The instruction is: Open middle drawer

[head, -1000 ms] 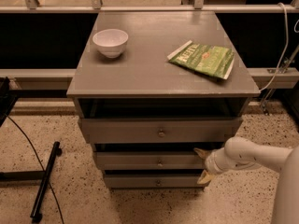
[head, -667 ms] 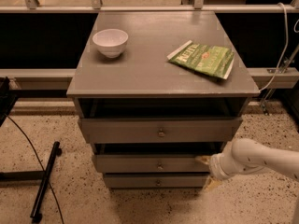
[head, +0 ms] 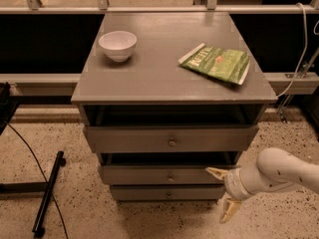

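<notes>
The middle drawer [head: 149, 175] is the second grey front of the cabinet, with a small round knob [head: 170, 178] at its centre. It stands slightly out, with a dark gap above it. My gripper [head: 224, 191] is at the drawer's right end, low on the right of the view, on a white arm [head: 279, 173]. It is open and empty. The upper fingertip [head: 216, 172] lies by the drawer front's right end, and the lower one [head: 228, 212] hangs below the lowest drawer [head: 149, 193]. The top drawer [head: 149, 139] also stands out a little.
A white bowl [head: 118, 44] and a green snack bag [head: 215, 62] lie on the cabinet top [head: 159, 78]. A black stand and cable [head: 47, 193] lie on the speckled floor at the left. A railing and dark panels run behind the cabinet.
My gripper has moved up and away from the cabinet's right side, and its fingers are spread wider. The drawers have not visibly moved.
</notes>
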You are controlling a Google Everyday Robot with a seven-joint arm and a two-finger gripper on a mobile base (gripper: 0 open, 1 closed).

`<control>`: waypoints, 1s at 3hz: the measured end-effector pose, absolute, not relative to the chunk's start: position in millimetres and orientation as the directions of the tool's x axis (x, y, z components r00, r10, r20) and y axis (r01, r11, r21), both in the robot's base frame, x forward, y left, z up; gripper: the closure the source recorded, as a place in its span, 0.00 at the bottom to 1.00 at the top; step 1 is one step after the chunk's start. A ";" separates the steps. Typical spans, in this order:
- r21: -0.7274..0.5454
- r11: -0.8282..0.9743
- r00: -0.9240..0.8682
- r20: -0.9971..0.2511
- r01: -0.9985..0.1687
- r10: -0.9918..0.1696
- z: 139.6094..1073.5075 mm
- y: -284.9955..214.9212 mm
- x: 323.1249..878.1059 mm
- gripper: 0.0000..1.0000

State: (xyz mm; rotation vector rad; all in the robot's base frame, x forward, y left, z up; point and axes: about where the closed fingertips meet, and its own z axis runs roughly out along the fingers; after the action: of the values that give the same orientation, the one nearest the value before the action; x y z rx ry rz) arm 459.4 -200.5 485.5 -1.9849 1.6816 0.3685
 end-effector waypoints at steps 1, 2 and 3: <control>-0.213 -0.121 0.218 -0.523 -0.969 -0.824 492.6 -186.3 456.0 0.00; -0.229 -0.106 0.210 -0.494 -0.968 -0.844 475.5 -184.9 477.1 0.00; -0.235 -0.087 0.191 -0.467 -0.968 -0.863 457.0 -192.3 498.2 0.00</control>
State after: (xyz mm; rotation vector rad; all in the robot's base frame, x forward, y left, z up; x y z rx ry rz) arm 498.2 -192.3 457.0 -1.9857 1.7077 0.2836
